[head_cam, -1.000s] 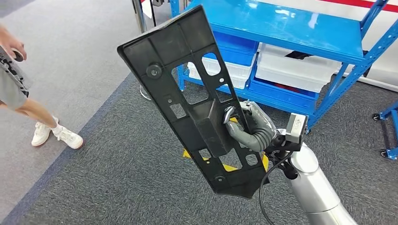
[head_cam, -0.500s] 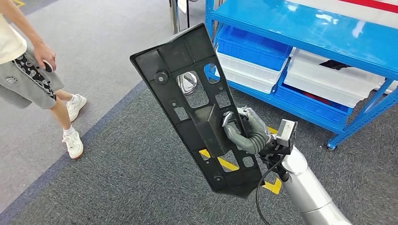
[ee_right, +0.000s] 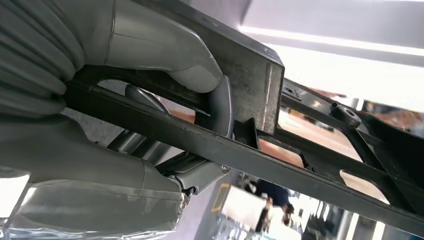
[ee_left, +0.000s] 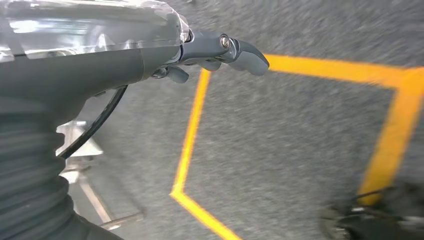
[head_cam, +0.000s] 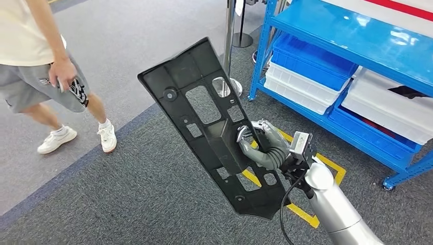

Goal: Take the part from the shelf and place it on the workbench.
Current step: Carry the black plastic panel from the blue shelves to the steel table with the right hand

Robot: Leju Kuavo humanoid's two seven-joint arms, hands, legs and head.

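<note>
The part (head_cam: 204, 117) is a long flat black plastic panel with several cut-outs, held up tilted in front of me above the carpet. My right hand (head_cam: 265, 145) grips it through a cut-out near its lower half, fingers wrapped round a rib. In the right wrist view the thumb and fingers (ee_right: 150, 50) clamp the panel's frame (ee_right: 310, 165). My left hand (ee_left: 215, 50) hangs over the floor, holding nothing, fingers loosely apart.
The blue shelf (head_cam: 357, 35) stands at the right with blue bins (head_cam: 311, 56) and white bins (head_cam: 388, 109) on its lower level. A person (head_cam: 46, 66) stands at the left, holding a small object. A metal post (head_cam: 228, 46) and yellow floor lines (head_cam: 301, 209) are nearby.
The whole view has swung: the shelf has slid to the right and the person has come further into the picture. The part stays gripped in my right hand.
</note>
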